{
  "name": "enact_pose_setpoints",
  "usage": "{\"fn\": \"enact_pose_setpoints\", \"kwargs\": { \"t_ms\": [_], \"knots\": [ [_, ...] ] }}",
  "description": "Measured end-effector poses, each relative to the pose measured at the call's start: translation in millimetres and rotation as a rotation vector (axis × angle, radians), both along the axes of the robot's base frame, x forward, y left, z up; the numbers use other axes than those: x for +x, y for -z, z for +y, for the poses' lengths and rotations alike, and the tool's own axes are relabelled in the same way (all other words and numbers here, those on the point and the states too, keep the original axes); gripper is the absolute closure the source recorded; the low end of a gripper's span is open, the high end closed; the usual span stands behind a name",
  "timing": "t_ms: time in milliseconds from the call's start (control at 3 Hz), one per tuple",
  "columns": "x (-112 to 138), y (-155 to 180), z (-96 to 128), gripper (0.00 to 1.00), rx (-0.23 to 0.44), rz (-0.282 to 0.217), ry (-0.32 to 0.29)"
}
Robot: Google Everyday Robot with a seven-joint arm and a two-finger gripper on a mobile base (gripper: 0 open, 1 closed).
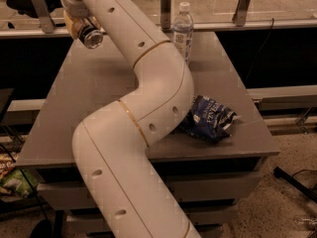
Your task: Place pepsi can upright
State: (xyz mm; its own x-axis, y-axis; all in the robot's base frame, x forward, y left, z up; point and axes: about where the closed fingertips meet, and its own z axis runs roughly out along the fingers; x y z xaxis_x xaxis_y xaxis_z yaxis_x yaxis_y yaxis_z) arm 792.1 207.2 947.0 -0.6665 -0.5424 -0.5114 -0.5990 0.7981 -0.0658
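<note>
My gripper (pixel 80 28) is at the far left of the grey table (pixel 94 98), at the end of my white arm (pixel 153 83), which crosses the middle of the view. It is shut on the pepsi can (pixel 92 36). The can's shiny silver round end and part of its dark side show. That end faces the camera, so the can lies tilted rather than upright. It is held well above the table's back left part. The can's dark blue body is partly hidden by the gripper.
A clear water bottle (pixel 183 31) with a white cap stands upright at the table's back edge. A dark blue foil snack bag (pixel 212 118) lies near the front right, beside my arm's elbow. A rail with metal posts (pixel 165 4) runs behind the table.
</note>
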Motion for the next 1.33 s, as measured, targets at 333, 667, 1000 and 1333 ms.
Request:
{"fn": "enact_pose_setpoints", "kwargs": {
  "t_ms": [333,667,1000,1333],
  "knots": [
    [-16.9,6.4,0.6,1.0,0.014,0.092,0.073],
    [-31.9,13.1,2.5,1.0,0.017,0.166,0.136],
    [-44.5,20.5,3.9,1.0,0.009,0.229,0.197],
    [-58.6,19.9,3.3,1.0,-0.002,0.276,0.288]
  ]
}}
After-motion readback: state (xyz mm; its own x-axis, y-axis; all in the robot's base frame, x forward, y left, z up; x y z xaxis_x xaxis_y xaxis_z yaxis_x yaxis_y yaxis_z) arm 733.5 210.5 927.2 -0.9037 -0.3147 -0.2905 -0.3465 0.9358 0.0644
